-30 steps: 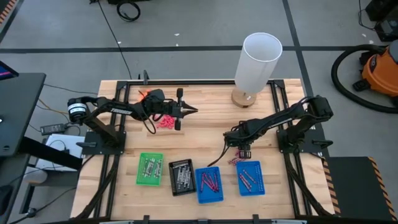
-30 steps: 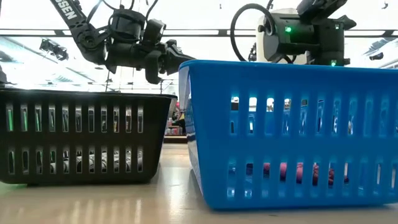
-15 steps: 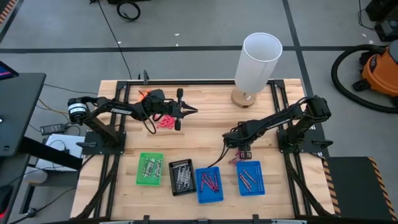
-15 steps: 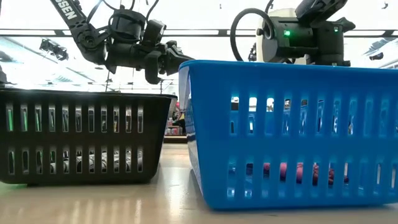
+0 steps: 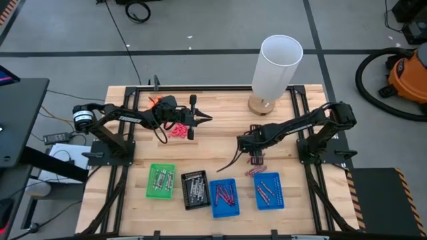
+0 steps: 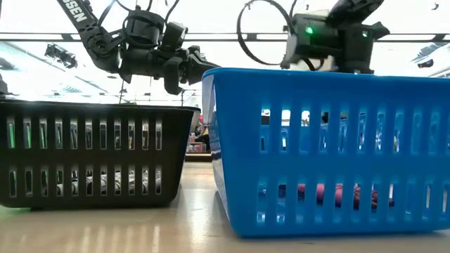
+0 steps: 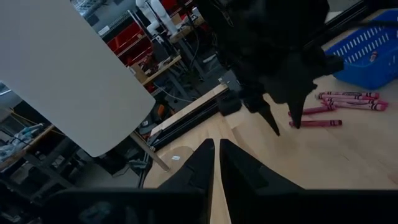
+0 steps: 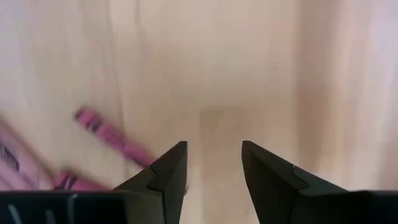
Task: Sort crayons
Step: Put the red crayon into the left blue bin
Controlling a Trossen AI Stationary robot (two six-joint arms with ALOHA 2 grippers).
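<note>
The right gripper (image 5: 254, 159) hangs over bare wood with its fingers spread and nothing between them, and the small bunch of magenta crayons (image 5: 253, 172) it seems to be working through lies on the table just beside it, between the fingertips and the nearer blue tray (image 5: 269, 191). From its own wrist camera, one magenta crayon (image 8: 112, 137) lies at a slant just off the tip of one finger, apart from the others, so that looks the easiest one to take. To do it well, I would say the gripper should shift sideways until that crayon sits between the two fingertips, turn so the fingers cross the stick rather than run along it, and come down near its middle, so it does not pivot out when the fingers close. The loose neighbours are close, and a careless descent could nudge them. The left gripper (image 5: 208, 119) waits at the far side of the table, fingers pressed together on nothing, with a heap of small pink lumpy things under its wrist. The green tray (image 5: 161, 181) and black tray (image 5: 194, 189) hold the silvery crayons (image 5: 161, 180).
</note>
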